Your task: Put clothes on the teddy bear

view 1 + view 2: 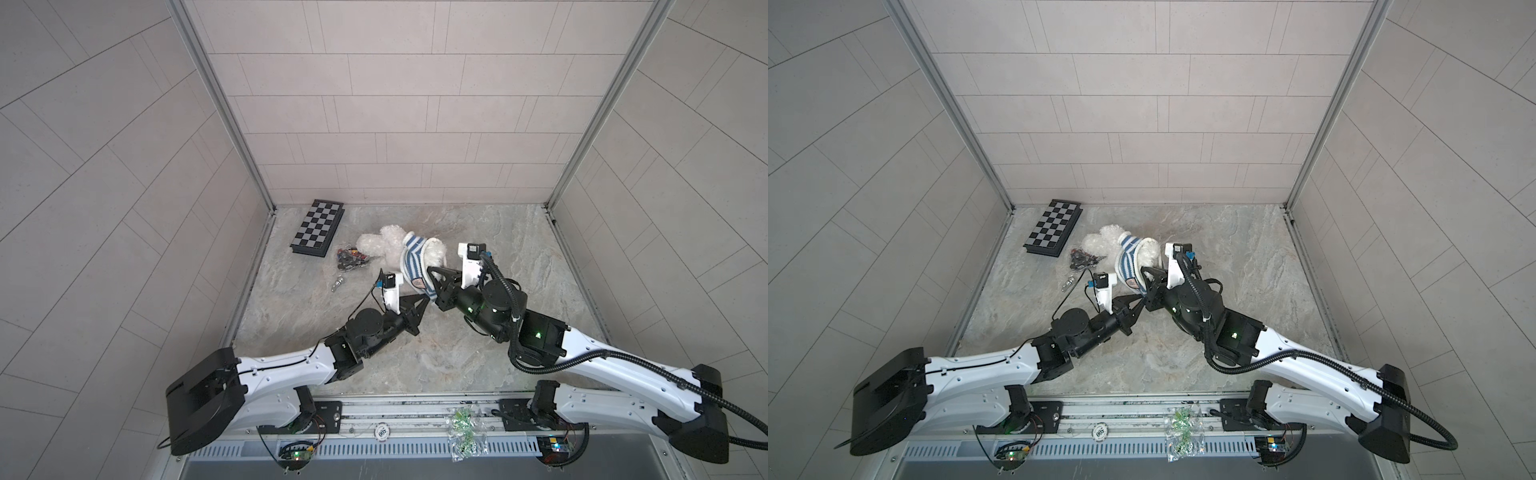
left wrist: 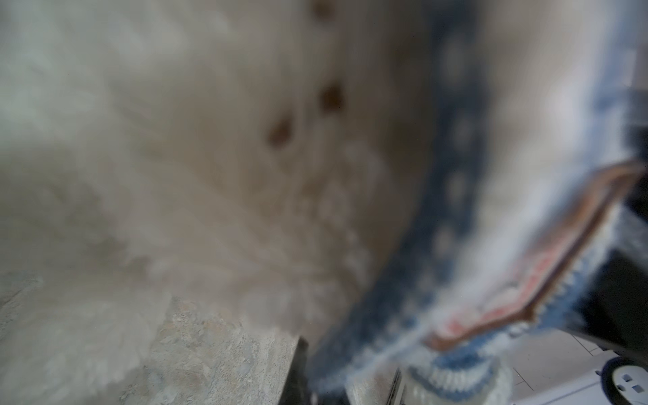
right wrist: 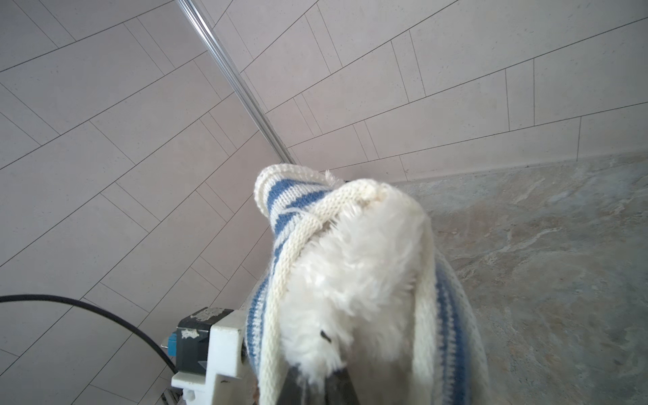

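Half dressed — the teddy bear (image 1: 384,245) lies on the counter (image 1: 457,353) with the striped shirt (image 1: 413,266) bunched round its middle, left jaws clenched on the hem, right jaws clenched on fur at the other opening; tugging it straight and checking sleeves likely remain.

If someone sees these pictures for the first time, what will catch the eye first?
A fluffy white teddy bear lies in the middle of the table, half inside a blue-and-white striped sweater. The left gripper and the right gripper are both shut at the sweater's edge. A folded chessboard lies near the back left corner.
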`<state>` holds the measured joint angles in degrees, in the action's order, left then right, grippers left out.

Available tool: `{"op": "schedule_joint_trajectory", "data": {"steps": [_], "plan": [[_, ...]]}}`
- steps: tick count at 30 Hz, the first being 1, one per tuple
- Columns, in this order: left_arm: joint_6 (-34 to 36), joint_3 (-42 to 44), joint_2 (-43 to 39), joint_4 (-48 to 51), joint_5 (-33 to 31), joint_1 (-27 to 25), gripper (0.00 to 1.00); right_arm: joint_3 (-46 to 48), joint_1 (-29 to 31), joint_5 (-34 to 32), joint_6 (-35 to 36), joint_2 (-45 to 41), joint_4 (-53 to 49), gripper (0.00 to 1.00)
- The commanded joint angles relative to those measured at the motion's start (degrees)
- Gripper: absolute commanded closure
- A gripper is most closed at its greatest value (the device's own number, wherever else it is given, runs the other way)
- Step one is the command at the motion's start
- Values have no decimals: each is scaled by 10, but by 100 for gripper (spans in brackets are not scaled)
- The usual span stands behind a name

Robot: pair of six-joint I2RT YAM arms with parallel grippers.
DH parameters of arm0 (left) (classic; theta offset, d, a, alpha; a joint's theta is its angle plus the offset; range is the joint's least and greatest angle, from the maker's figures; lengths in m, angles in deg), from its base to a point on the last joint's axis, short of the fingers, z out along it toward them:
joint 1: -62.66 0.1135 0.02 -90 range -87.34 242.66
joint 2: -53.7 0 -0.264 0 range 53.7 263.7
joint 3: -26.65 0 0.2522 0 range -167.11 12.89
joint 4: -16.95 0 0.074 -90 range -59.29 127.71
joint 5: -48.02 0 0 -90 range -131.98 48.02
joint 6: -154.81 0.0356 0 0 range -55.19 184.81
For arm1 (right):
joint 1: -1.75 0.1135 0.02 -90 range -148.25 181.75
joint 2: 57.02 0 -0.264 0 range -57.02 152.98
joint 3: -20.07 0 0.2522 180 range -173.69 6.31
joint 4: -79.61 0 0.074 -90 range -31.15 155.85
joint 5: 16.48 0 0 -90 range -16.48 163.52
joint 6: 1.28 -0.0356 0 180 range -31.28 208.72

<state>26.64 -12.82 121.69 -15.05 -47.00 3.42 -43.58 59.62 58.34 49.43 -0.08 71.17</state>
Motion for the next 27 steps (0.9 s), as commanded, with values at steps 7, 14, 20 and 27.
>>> {"op": "schedule_joint_trajectory", "data": {"steps": [7, 14, 20, 27], "plan": [[-31, 19, 48, 32, -20, 53, 100, -8, 5, 12, -24, -32, 40, 100], [-5, 35, 40, 66, -46, 91, 100, -16, 4, 39, -32, -40, 23, 100], [19, 60, -6, 108, -77, 125, 100, -27, -8, 62, -26, -58, -13, 100], [39, 62, -36, 143, -90, 133, 100, -28, -43, 98, -22, -81, -43, 100]]}}
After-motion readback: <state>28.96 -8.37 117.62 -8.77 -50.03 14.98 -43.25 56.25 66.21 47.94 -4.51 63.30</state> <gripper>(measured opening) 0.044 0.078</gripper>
